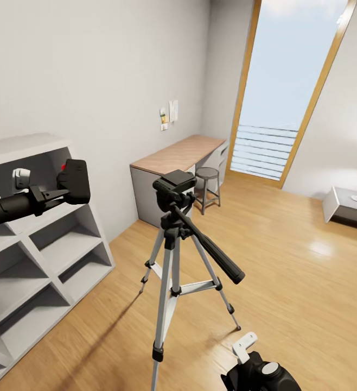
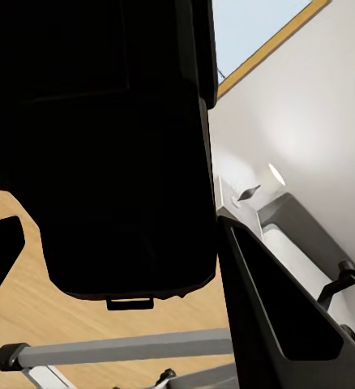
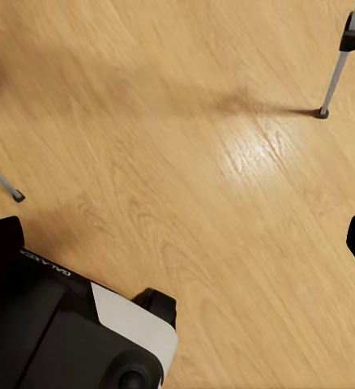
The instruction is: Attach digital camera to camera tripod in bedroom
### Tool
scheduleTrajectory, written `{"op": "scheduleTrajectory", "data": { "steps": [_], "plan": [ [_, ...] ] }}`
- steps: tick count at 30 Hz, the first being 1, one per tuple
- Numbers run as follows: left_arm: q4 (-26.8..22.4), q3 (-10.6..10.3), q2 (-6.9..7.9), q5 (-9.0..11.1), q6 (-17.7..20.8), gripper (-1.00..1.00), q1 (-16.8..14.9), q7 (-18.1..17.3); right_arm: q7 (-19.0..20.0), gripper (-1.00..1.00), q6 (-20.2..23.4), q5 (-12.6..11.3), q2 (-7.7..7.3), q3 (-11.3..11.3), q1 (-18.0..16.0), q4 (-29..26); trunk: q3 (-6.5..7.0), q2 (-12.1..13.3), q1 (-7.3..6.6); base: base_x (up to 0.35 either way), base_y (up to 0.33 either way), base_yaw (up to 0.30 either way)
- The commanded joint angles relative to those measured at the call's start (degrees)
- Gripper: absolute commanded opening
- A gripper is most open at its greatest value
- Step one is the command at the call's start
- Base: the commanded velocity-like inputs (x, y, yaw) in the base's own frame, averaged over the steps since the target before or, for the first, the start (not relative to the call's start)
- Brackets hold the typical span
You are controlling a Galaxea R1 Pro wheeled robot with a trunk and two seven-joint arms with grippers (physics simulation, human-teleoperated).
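Note:
The digital camera (image 1: 78, 180), a black box with a red button on top, hangs at shelf height in my left gripper (image 1: 69, 189), which is shut on it. In the left wrist view the camera (image 2: 121, 162) sits as a big dark block between the fingers (image 2: 283, 320). The camera tripod (image 1: 170, 239) stands mid-floor to the camera's right, its black head (image 1: 174, 184) bare and its pan handle (image 1: 216, 252) slanting down toward me. One silver leg (image 2: 121, 348) shows below the camera. My right gripper (image 1: 254, 366) hangs low near the floor, open (image 3: 177, 243), between two tripod feet (image 3: 323, 112).
A white cube shelf (image 1: 37, 244) stands at the left, right behind my left arm. A wood-topped desk (image 1: 178, 155) and round stool (image 1: 207, 187) are behind the tripod, a tall window (image 1: 287, 92) beyond. A low grey table (image 1: 346, 206) sits at the right. Open plank floor (image 1: 298, 271) lies right of the tripod.

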Motion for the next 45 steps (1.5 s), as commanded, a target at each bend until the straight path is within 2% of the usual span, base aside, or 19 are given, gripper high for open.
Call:
{"op": "scheduleTrajectory", "data": {
  "steps": [1, 7, 21, 41, 43, 45],
  "plan": [
    [0.02, 0.06, 0.0, -0.53, 0.26, -1.0, -0.06, -0.78, 0.15, 1.0, 0.24, 0.0, -0.12, 0.06, -0.05, -0.07, -0.06, -0.05, 0.01, 0.0, 0.005, 0.0],
    [0.02, 0.06, 0.1, -0.52, 0.26, -1.0, -0.09, -0.78, 0.41, 1.0, 0.13, -0.04, -0.41, 0.07, -0.05, -0.07, -0.06, -0.05, 0.01, 0.0, 0.083, 0.0],
    [-0.91, 0.02, 0.38, -0.63, 0.26, -1.0, -0.06, -0.74, 0.37, 1.0, 0.12, 0.01, -0.05, 0.07, -0.05, -0.06, -0.06, -0.05, 0.01, 0.0, 0.023, 0.0],
    [-1.83, -0.66, 1.35, -0.79, 0.26, -1.0, -1.07, -0.61, 0.31, 1.0, 0.15, 0.02, -0.12, 0.07, -0.05, -0.07, 3.53, 7.97, -4.39, 0.0, 0.0, 0.0],
    [-1.36, -1.96, 2.02, -0.73, 0.26, -1.0, -2.37, -0.63, 0.3, 1.0, 0.25, -0.01, -0.08, 0.07, -0.05, -0.07, 3.89, 8.77, -4.83, 0.0, 0.0, 0.0],
    [-0.6, -4.1, 3.01, -0.61, 0.26, -1.0, -3.92, -0.65, 0.27, 1.0, 0.35, -0.03, -0.05, 0.07, -0.05, -0.07, 4.25, 9.58, -5.27, 0.0, 0.0, 0.0]
  ]
}}
